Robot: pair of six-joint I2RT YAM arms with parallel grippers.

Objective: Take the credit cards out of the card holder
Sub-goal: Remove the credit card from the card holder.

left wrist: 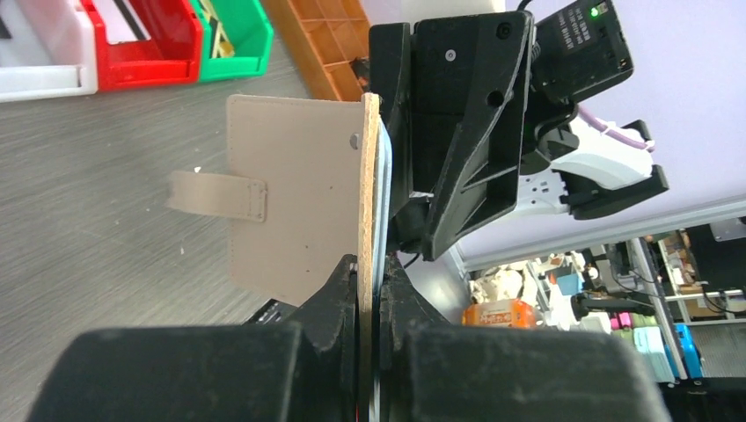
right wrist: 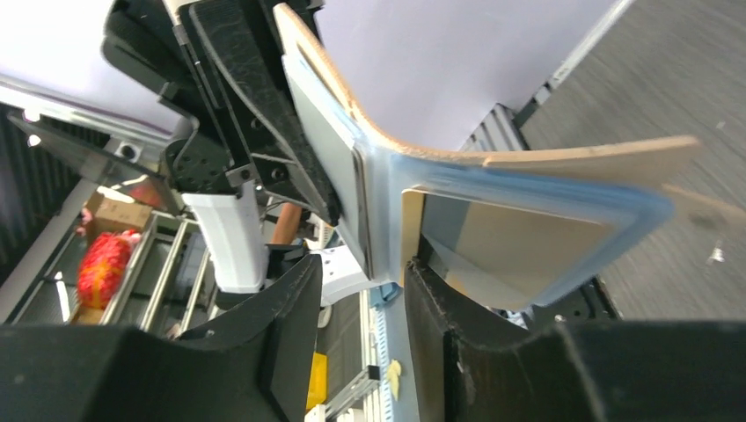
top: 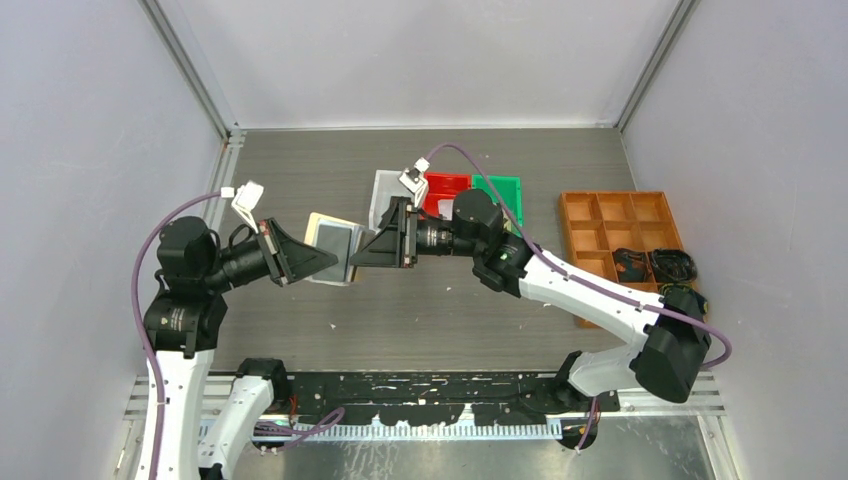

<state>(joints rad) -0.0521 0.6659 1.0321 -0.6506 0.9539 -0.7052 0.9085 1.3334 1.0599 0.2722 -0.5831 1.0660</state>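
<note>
My left tool (top: 322, 262) was clamped shut on the lower edge of the card holder (top: 335, 240), keeping it raised off the tabletop (top: 300, 180) between my two arms. I judged that hold was meant to steady the holder and keep its inside turned toward my other arm so that a card could be drawn out. Just to the right, my right tool (top: 365, 248) faced it nose to nose, tips at the holder's edge. Behind them stood a white bin (top: 385, 185), a red bin (top: 445, 190) and a green bin (top: 500, 190), with the orange tray (top: 620, 215) well apart at the far right.

The overhead camera gave the layout but hid both grips. My left wrist camera showed my left tool (left wrist: 369, 286) pinching the tan cover and the clear sleeves together; the snap tab (left wrist: 215, 195) hung loose on the outer face, and no card showed. My right wrist camera looked into the card holder (right wrist: 572, 163): a dark card (right wrist: 325, 167) sat in one clear sleeve and a gold card (right wrist: 519, 237) in the next. There my right tool (right wrist: 361, 272) stood with its jaws apart, straddling the fold of the sleeves with a gap on one side, gripping nothing yet. The credit cards I could see were all inside the holder.
</note>
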